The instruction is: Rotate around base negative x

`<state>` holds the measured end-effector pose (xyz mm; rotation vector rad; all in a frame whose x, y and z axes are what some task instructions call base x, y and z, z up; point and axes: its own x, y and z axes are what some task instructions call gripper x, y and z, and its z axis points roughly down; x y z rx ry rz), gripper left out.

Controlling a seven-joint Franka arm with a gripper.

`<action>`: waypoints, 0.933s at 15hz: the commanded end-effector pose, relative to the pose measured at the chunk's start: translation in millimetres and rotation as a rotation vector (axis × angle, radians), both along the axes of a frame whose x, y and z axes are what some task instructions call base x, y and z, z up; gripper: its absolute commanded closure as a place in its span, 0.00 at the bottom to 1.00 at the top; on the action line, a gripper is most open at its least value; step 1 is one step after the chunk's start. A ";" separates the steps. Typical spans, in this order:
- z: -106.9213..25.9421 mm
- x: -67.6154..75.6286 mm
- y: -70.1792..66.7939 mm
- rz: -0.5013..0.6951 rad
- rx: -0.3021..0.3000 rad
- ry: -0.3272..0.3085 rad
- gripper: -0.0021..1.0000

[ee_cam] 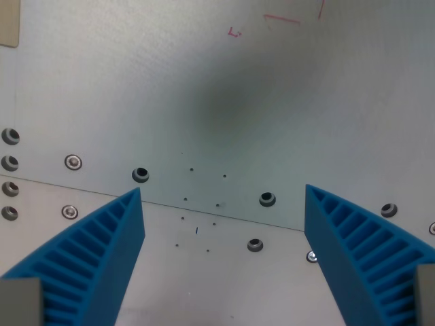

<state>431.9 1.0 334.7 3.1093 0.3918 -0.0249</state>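
My gripper (223,193) is open and holds nothing. Its two blue ribbed fingers show at the bottom of the wrist view, one (95,258) at the wrist view's left and one (360,251) at the wrist view's right, with a wide gap between them. Below them lies a pale grey metal plate (224,88). A seam (204,210) runs across it between the fingertips. No loose object lies between the fingers.
The plate has several screw holes and bolts, such as a hole (141,174), a hole (268,199) and a bolt (73,161). Red pen marks (281,19) sit near the top. A beige patch (9,24) is at the top left corner.
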 end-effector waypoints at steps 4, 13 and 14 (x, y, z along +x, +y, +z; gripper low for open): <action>3.2 -0.2 0.0 0.000 -0.046 -0.007 0.00; 3.2 -0.2 0.0 -0.001 -0.151 -0.007 0.00; 3.2 -0.2 0.0 -0.001 -0.163 -0.007 0.00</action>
